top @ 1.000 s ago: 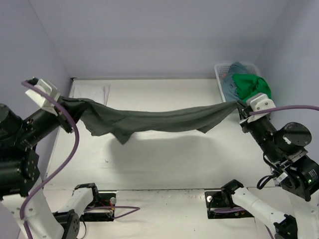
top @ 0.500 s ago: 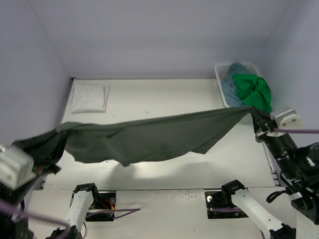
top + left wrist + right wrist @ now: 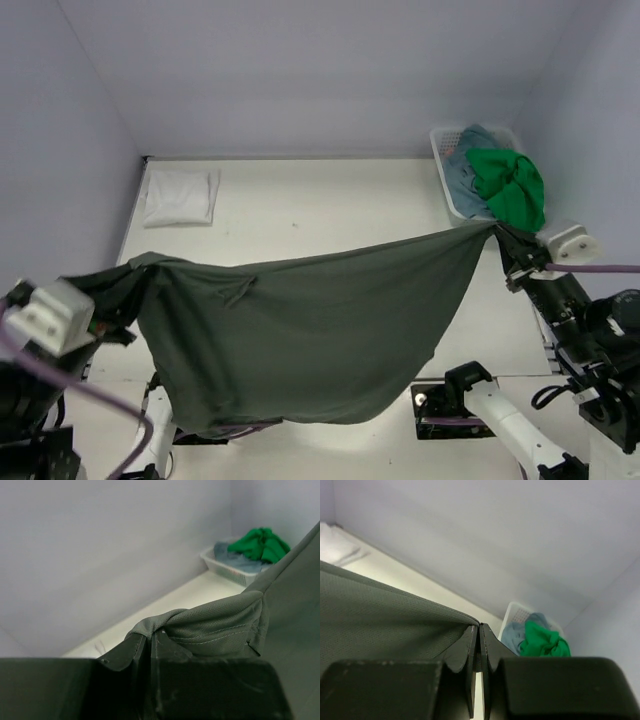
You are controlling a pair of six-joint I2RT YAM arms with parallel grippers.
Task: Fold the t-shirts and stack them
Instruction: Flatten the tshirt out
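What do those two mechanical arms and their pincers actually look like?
Each arm has white shells between chunky black joints. A purple cable trails from each wrist, beside a white boxy block. The left gripper and right gripper have flat, dark, wedge-shaped fingers.

The stretched t-shirt [image 3: 300, 330] hangs over the near half of the surface [image 3: 330, 200]. Its left end is pinched in the left end effector [image 3: 150, 637] at near left, its right corner in the right end effector [image 3: 480, 627] at the right edge. A folded t-shirt [image 3: 182, 196] lies in the far-left corner. The basket [image 3: 437, 150] stands far right, just behind the right end effector, with two heaped t-shirts [image 3: 505, 180] in it.
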